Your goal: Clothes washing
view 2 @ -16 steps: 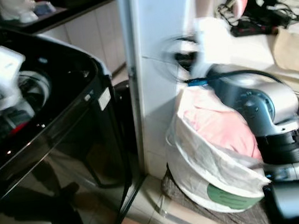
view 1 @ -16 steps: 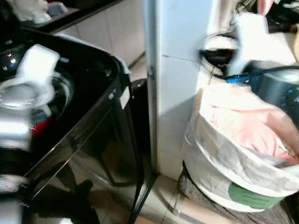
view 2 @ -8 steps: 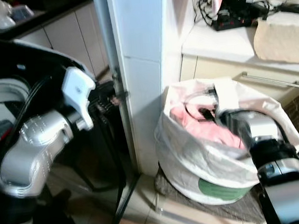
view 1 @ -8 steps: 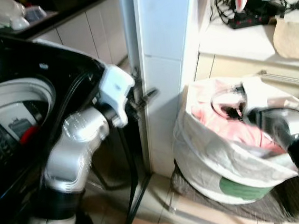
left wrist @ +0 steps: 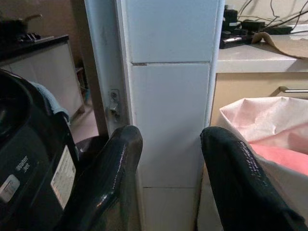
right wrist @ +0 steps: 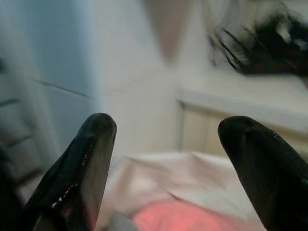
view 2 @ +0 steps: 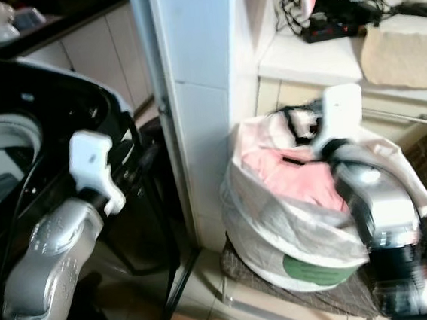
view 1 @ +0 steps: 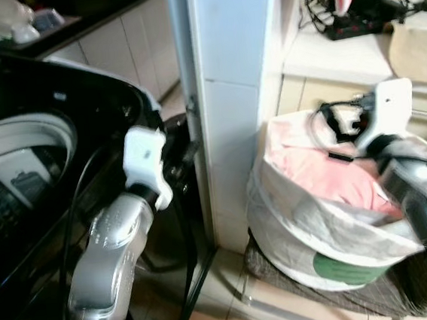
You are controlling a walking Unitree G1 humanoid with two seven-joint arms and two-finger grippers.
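Observation:
A white laundry bag (view 1: 318,225) stands on a low seat right of a tiled pillar, with pink clothes (view 1: 337,182) piled in it. The black top-loading washing machine (view 1: 78,90) is at the left, its drum opening (view 1: 8,149) showing. My right gripper (view 1: 340,121) hovers open just above the pink clothes, holding nothing; its wrist view (right wrist: 168,122) looks over the bag's rim. My left gripper (view 1: 179,152) is raised between the washer's corner and the pillar. It is open and empty in the left wrist view (left wrist: 171,134).
The white tiled pillar (view 1: 233,90) stands between washer and bag. Behind the bag is a cabinet counter (view 1: 339,53) with cables and a power strip (view 1: 359,21). A dark seat cover lies under the bag. Dishes (view 1: 3,17) sit on a far counter.
My left arm has moved from over the washer toward the pillar. My right gripper has come down to just above the clothes and opened wider, still empty.

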